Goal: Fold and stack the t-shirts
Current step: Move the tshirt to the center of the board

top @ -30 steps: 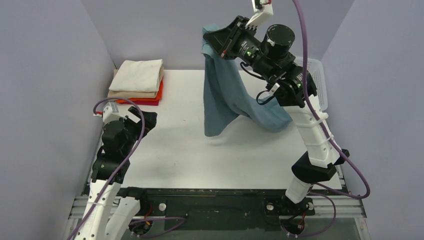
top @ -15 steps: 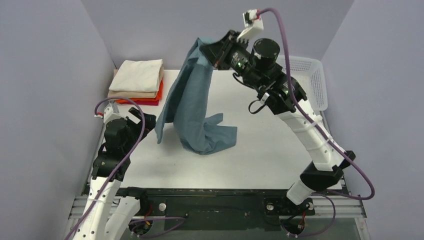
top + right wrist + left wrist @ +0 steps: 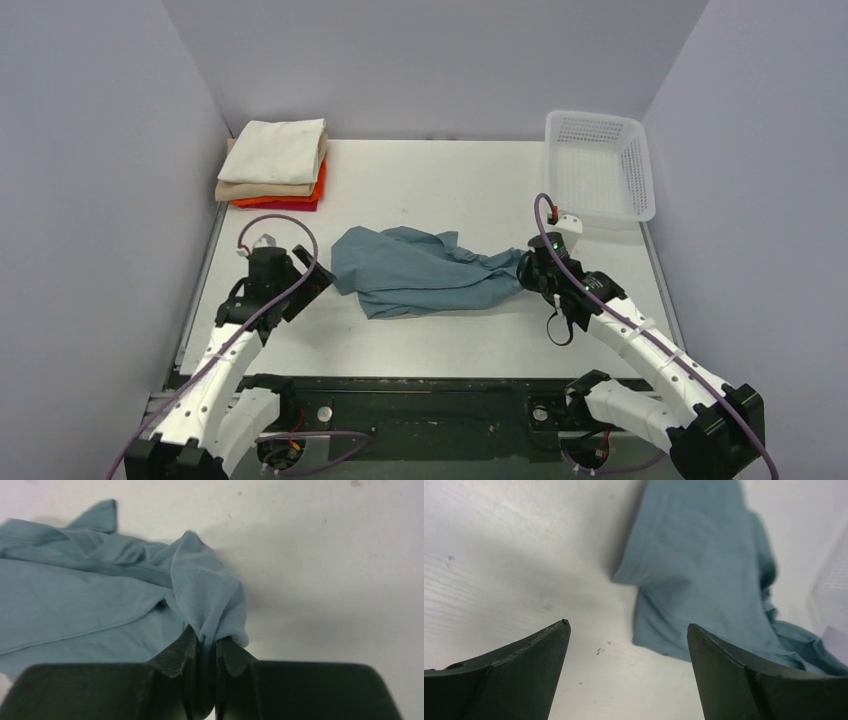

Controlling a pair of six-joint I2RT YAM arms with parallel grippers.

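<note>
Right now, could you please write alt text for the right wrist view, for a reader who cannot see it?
The right gripper pinches a fold of the teal t-shirt. The rest of the shirt lies crumpled to the left on the white table.

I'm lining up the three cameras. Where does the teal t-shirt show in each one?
Top external: teal t-shirt crumpled at centre, its right end pinched in the right tool.
Left wrist: upper right, beyond the open left tool.
Right wrist: left half, bunched into the tool.
Shared landmark: white table.
</note>
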